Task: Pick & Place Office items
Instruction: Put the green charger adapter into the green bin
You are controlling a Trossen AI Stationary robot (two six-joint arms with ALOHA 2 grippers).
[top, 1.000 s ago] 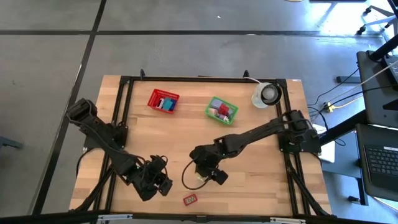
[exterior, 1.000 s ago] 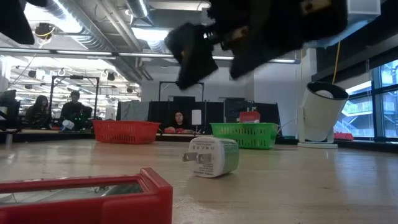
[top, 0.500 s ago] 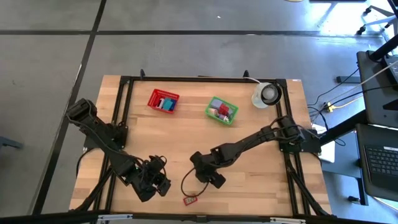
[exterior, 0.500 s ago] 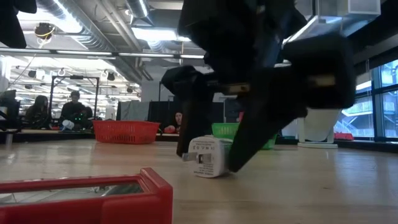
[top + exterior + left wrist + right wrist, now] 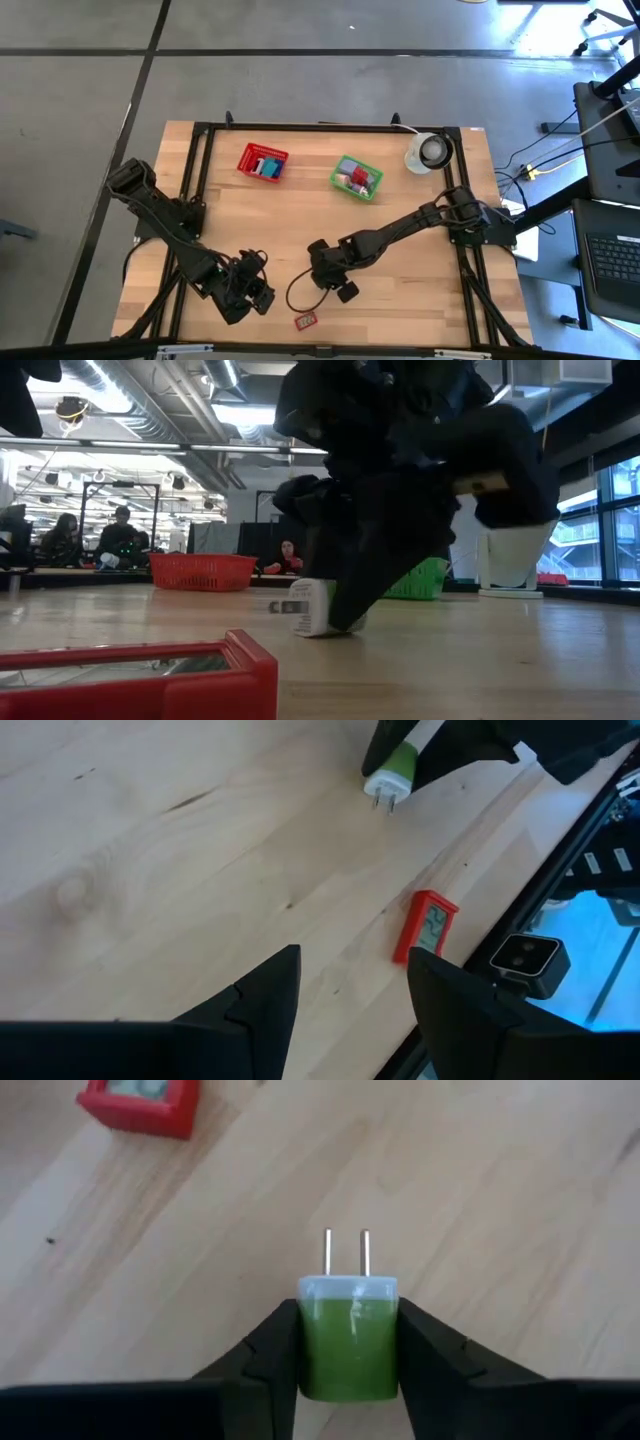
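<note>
A small charger plug (image 5: 348, 1330), green-bodied with a white face and two prongs, sits on the table near its front middle, with my right gripper (image 5: 348, 1365) shut on it. The low view shows the plug (image 5: 310, 608) under the dark gripper. A flat red-framed item (image 5: 306, 321) lies on the table close to the front edge, near the plug. My left gripper (image 5: 350, 1010) hovers open above bare wood at the front left, with nothing between its fingers. My right gripper pinches the plug's green body by its two opposite sides (image 5: 312, 1342) between its two fingers (image 5: 268, 1352). The fingers slant down from above, and the prongs (image 5: 345, 1252) point away from the gripper. The plug's underside (image 5: 312, 632) seems to rest on the table.
A red mesh basket (image 5: 263, 162) and a green mesh basket (image 5: 357, 177), both with small pieces in them, stand toward the far edge. A round pale container (image 5: 428, 152) stands at the far right. A black frame rail (image 5: 470, 290) borders the table.
My right gripper has come down over the plug with its wrist rolling a little, and has shut on the plug's sides. The plug has shifted slightly on the table, its prongs still pointing the same way.
</note>
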